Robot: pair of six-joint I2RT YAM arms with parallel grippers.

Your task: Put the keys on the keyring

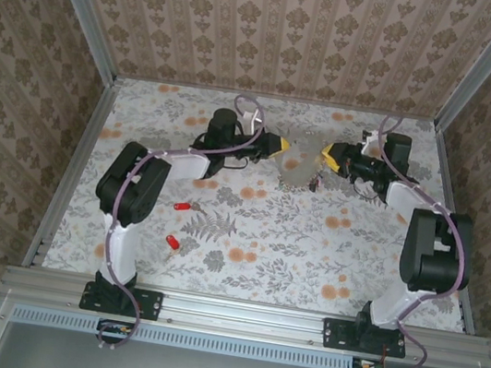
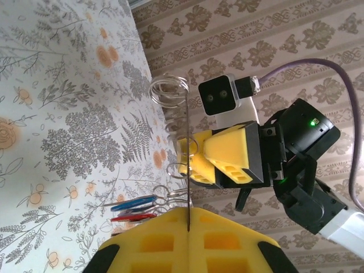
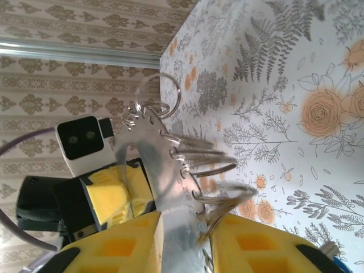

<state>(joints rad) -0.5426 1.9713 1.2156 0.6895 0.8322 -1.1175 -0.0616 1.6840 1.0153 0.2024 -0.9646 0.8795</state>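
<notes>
Left wrist view: left hand (image 2: 187, 227) pinches the keyring (image 2: 187, 119) edge, keys (image 2: 136, 202) dangling just beside it.

Floral tablecloth (image 1: 296, 248), beige damask walls (image 1: 279, 31), aluminium frame rails (image 1: 243, 316)

The keyring (image 1: 301, 156) above the table's (image 1: 311, 241) far middle; two keys (image 1: 182, 205) nearer, leftward.

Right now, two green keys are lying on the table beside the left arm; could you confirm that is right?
Not quite: the two keys lying on the table beside the left arm are red, not green, as the top view shows.
</notes>
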